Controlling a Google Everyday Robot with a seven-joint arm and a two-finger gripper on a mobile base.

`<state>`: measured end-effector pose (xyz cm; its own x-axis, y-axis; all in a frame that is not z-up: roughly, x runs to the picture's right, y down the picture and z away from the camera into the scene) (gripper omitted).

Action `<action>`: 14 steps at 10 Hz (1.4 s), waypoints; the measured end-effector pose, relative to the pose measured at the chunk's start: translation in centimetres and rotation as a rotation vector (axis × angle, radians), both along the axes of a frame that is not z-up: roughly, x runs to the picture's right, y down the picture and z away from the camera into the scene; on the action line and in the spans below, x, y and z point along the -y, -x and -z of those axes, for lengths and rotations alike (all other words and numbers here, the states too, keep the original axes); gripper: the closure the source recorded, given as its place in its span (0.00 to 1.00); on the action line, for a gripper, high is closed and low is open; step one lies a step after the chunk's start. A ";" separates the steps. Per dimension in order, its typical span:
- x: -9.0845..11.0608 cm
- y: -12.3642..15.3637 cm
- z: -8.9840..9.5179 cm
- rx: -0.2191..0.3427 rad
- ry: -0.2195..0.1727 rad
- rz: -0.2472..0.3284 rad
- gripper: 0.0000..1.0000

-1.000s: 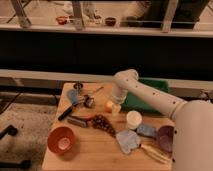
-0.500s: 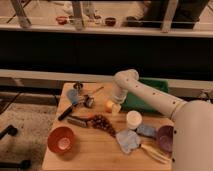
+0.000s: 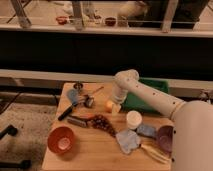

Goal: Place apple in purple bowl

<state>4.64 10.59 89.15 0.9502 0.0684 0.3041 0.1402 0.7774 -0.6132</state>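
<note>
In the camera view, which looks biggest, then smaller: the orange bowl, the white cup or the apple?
1. Orange bowl, biggest.
2. White cup.
3. Apple, by the gripper.
Cup looks clearly wider than the apple.

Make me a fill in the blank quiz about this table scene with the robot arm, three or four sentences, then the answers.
1. The gripper is right next to the small yellow ____.
2. The purple bowl sits near the table's ____ edge in the camera view.
3. The cup between the apple and the purple bowl is ____ in colour.
4. The bowl near the table's front left corner is ____.

Answers: apple; right; white; orange
</note>
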 end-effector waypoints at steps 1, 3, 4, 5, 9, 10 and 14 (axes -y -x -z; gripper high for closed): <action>-0.1 0.0 -0.1 0.000 0.001 0.000 0.20; -0.3 0.1 -0.2 0.001 0.003 0.000 0.20; -0.4 0.1 -0.4 0.001 0.003 -0.001 0.20; -0.5 0.2 -0.5 0.001 0.002 0.000 0.20; -0.8 0.5 -1.0 0.000 -0.002 0.002 0.29; -0.8 0.6 -1.1 0.000 -0.005 0.003 0.38; -0.7 0.8 -1.2 0.006 -0.011 0.006 0.77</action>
